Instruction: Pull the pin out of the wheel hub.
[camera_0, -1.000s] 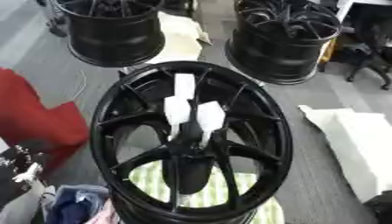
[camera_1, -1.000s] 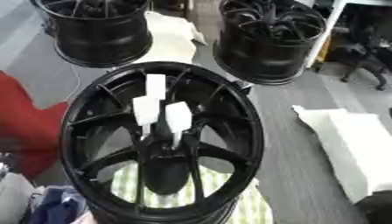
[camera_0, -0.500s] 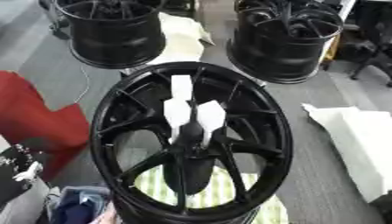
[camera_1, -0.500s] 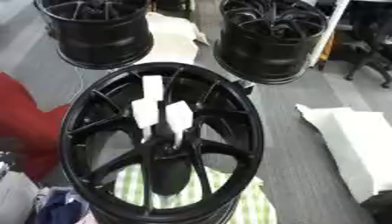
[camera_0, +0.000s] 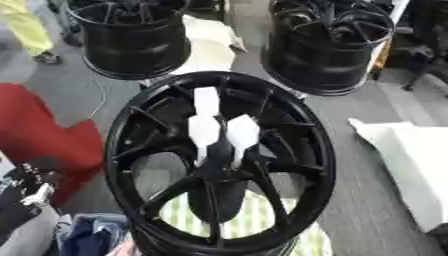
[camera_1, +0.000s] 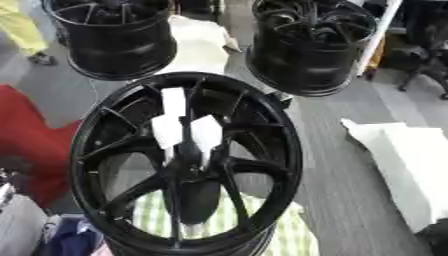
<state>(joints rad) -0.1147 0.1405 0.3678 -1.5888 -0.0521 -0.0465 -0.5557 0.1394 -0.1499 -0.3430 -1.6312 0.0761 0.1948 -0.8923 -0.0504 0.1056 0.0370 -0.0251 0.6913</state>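
Black wheel hub (camera_0: 219, 160) lying face-up at centre; robot hand state cannot be determined.

Three white tag-like pieces (camera_0: 216, 127) sit on the spokes just above the hub's centre; thin white pin-like stems show beneath the front two. A green-and-white checked cloth (camera_1: 254, 227) shows beneath the rim. Two further black wheels (camera_0: 328, 45) stand behind. A dark, silver-jointed part (camera_0: 26, 192), possibly the left arm, shows at lower left, too blurred to read.
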